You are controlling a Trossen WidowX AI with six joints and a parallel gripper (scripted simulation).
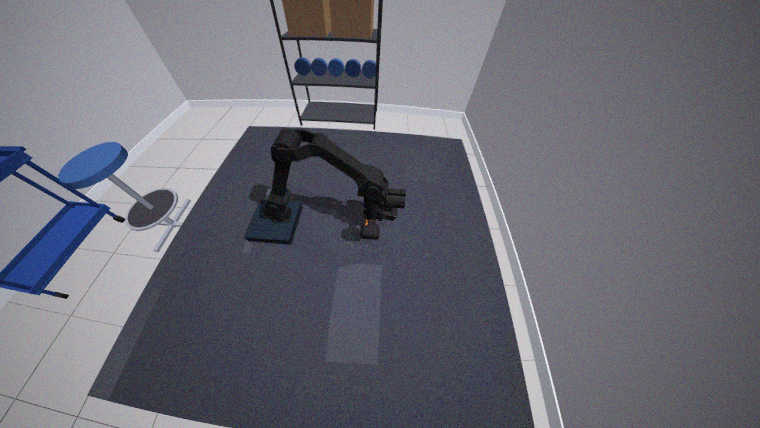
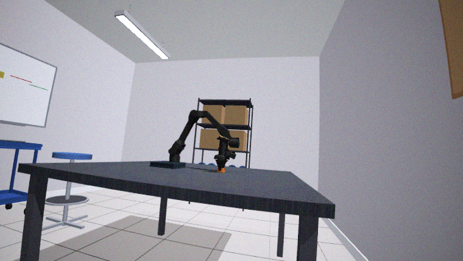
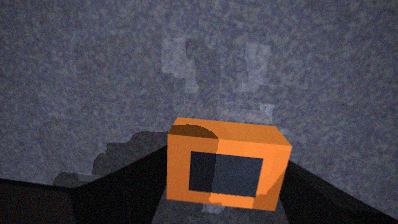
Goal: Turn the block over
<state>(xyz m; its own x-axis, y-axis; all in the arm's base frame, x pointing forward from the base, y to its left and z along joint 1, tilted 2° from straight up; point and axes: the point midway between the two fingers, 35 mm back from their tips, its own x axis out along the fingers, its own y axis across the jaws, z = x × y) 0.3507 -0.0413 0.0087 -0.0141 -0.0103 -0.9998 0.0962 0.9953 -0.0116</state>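
An orange block (image 1: pixel 366 222) (image 2: pixel 221 170) (image 3: pixel 235 148) is at the table (image 1: pixel 425 319) (image 2: pixel 194 181) (image 3: pixel 100 75); it looks to be at table height, but its underside is hidden. Its marked side, with a dark rectangle (image 3: pixel 225 174), faces up toward the wrist camera. My gripper (image 1: pixel 368 223) (image 2: pixel 220 168) (image 3: pixel 223 157) points down and is shut on the block, with one finger against each short end in the wrist view. In the top view the gripper hides most of the block.
The arm's base plate (image 1: pixel 268 233) (image 2: pixel 167 164) stands on the table left of the block in the top and exterior views. A blue stool (image 1: pixel 95 164) (image 2: pixel 72 155) and a blue cart (image 1: pixel 55 247) (image 2: pixel 16 196) stand off the table at the left. A shelf rack stands behind.
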